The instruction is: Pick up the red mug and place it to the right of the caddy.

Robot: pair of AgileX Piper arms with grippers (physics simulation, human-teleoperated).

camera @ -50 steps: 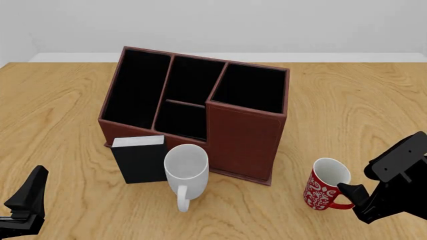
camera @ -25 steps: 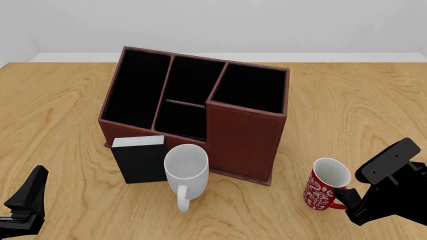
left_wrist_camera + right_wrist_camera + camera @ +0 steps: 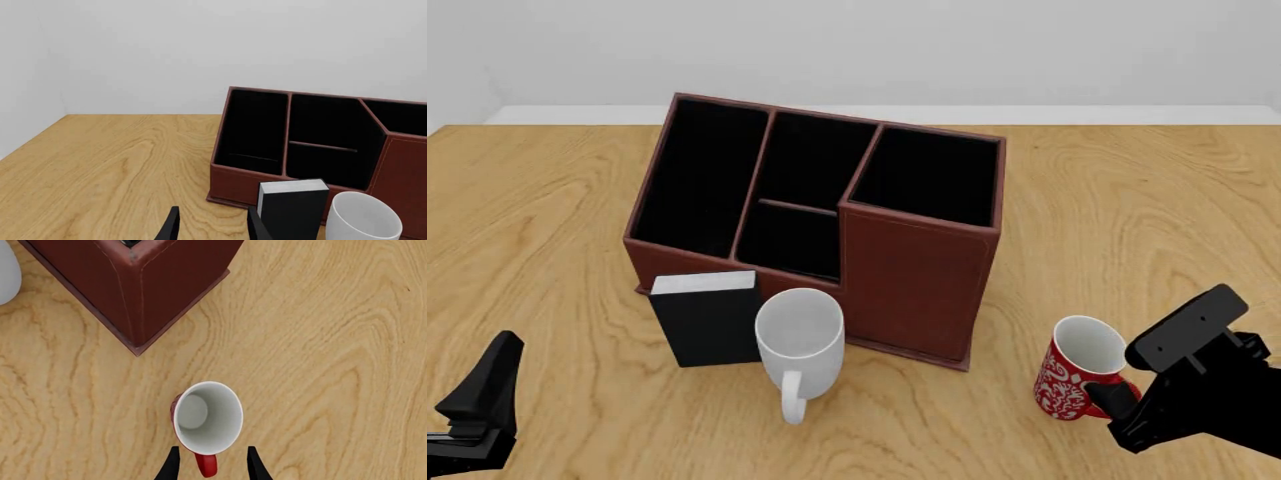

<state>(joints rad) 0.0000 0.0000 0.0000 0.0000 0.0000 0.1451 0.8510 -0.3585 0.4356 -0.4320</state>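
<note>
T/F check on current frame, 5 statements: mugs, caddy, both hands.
1. The red mug stands upright on the table. True.
2. The right hand has its fingers on either side of the red mug's handle, not closed on it. True.
3. The white mug sits inside the caddy. False: it stands on the table in front of the caddy, beside the black box.
4. The left hand holds the black box. False: it is open and holds nothing.
5. The red mug lies left of the caddy. False: it is to its right.
</note>
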